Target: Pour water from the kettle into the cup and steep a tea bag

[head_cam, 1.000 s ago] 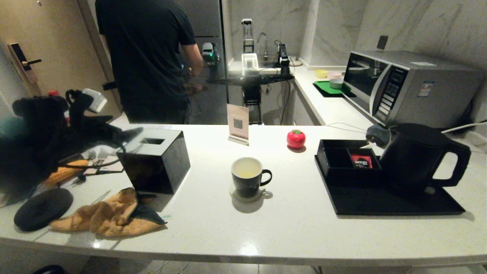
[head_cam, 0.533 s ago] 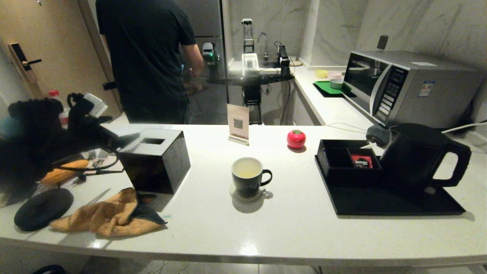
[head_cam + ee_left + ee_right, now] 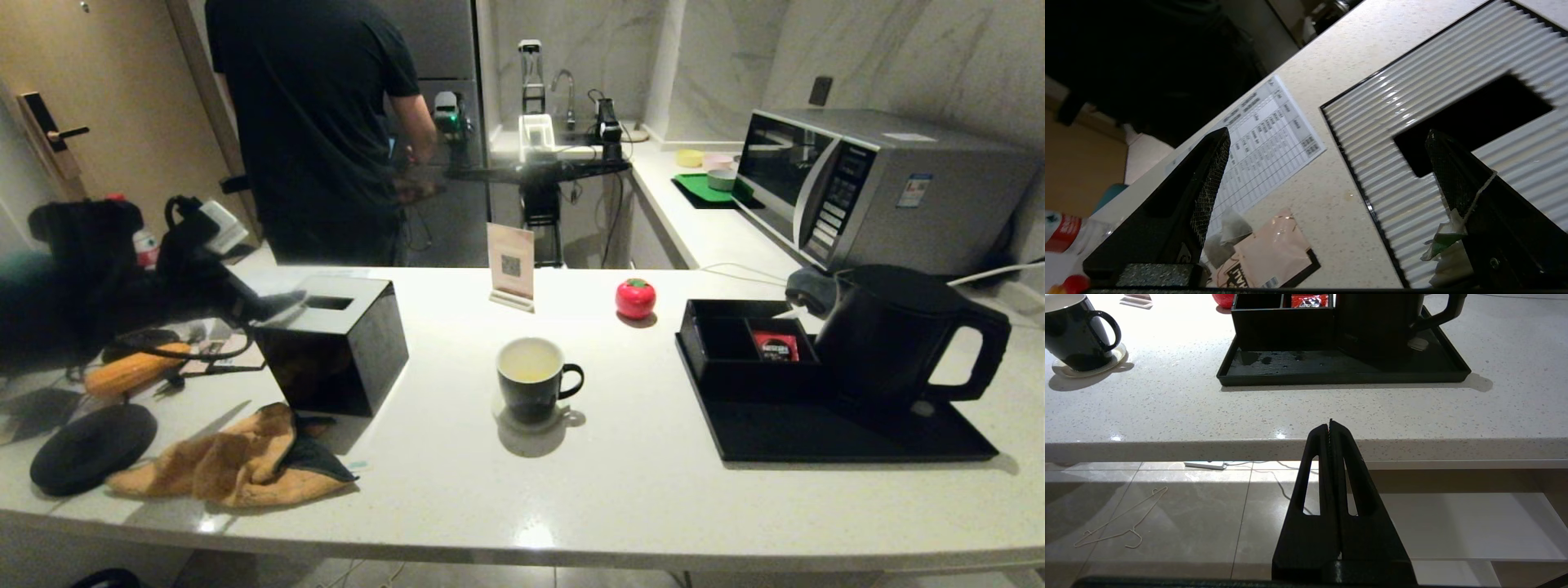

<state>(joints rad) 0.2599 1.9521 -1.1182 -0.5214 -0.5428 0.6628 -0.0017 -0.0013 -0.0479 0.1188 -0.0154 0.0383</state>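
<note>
The black cup (image 3: 531, 380) holds pale water (image 3: 529, 362) and stands mid-counter on a coaster; it also shows as the cup (image 3: 1077, 332) in the right wrist view. The big black kettle (image 3: 894, 335) stands on the black tray (image 3: 816, 437). My left gripper (image 3: 273, 306) hovers open over the counter's left side, by the tissue box's top edge. In the left wrist view the left gripper (image 3: 1327, 131) is open, with a tea bag's string and tag clinging to its right finger. Below it, a small pale grey tea bag (image 3: 1224, 230) rests beside a pink sachet (image 3: 1274, 253). My right gripper (image 3: 1330, 422) is shut, below the counter's front edge.
The black tissue box (image 3: 335, 343) has a ribbed lid (image 3: 1453, 102). An orange cloth (image 3: 220, 461), a black round disc (image 3: 91, 447), a printed sheet (image 3: 1265, 130), a red tomato figure (image 3: 635, 297), a red sachet (image 3: 774, 346), a microwave (image 3: 873, 184) and a standing person (image 3: 318, 122) are around.
My left arm has shifted a little to the right, towards the tissue box. The cup, the kettle and the right arm have not moved.
</note>
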